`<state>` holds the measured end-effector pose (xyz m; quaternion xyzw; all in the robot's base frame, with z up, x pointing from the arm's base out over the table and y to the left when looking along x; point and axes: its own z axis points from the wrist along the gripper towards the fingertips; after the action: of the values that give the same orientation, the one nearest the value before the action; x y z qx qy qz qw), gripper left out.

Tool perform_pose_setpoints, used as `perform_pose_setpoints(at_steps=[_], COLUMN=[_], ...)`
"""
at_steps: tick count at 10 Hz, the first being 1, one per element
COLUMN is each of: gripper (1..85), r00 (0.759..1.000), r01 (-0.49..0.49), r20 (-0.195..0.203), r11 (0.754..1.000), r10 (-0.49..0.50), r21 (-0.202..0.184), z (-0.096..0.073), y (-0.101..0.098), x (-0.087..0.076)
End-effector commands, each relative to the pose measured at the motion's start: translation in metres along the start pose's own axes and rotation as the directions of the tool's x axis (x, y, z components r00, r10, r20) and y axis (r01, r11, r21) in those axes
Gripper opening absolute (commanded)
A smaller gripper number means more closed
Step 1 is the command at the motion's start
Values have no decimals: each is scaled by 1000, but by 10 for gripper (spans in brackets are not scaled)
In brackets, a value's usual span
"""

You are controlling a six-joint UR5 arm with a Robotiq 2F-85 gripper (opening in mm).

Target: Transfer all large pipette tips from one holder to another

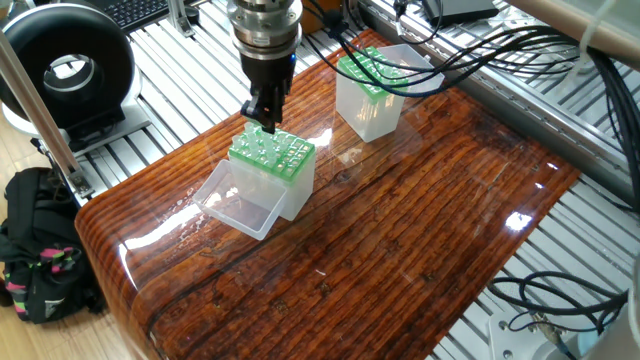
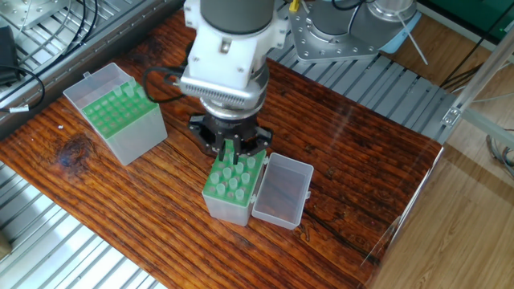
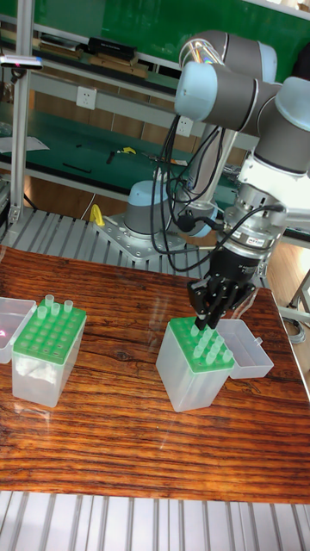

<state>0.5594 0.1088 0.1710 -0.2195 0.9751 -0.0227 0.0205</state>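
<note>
A: In the green rack of the near box (image 2: 231, 186), the tips (image 2: 234, 180) stand upright in rows, only their open collars above the holes. They look very light, thin plastic, stiff enough along the length but easy to crush at the wall, and smooth, so they can slip.

B: So where to take one?

A: At the collar, the widest and thickest part, with a soft squeeze, then lift straight up so the taper does not jam in the hole.

B: And the gripper (image 1: 266, 112)?

A: It hangs just over the back edge of that rack. The fingers (image 3: 209, 315) are close together, pointing down at the tips. I cannot tell if they pinch a tip or only hover; nothing clear shows between them.

B: The other box (image 2: 117, 119)?

A: It stands well apart on the bench (image 1: 420, 240), with a few tips (image 3: 58, 305) at one edge of its rack. The clear lid (image 2: 282, 191) lies open beside the near box.
</note>
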Motion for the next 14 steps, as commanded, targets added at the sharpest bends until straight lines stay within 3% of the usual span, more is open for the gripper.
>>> perform_pose_setpoints(at_steps=[1, 2, 3, 5, 11, 14], gripper=[293, 307, 317, 313, 303, 303], r00=[999, 998, 997, 997, 997, 998], r01=[3, 30, 17, -12, -12, -2], r20=[-42, -61, -81, -74, -82, -57], r11=[1000, 999, 1000, 999, 1000, 999], r10=[-4, -32, -18, 9, 9, 0], r21=[-20, -34, -16, -42, -28, -35], z=[1, -2, -2, -5, 2, 15], y=[3, 7, 4, 14, 6, 1], x=[14, 19, 22, 13, 15, 12])
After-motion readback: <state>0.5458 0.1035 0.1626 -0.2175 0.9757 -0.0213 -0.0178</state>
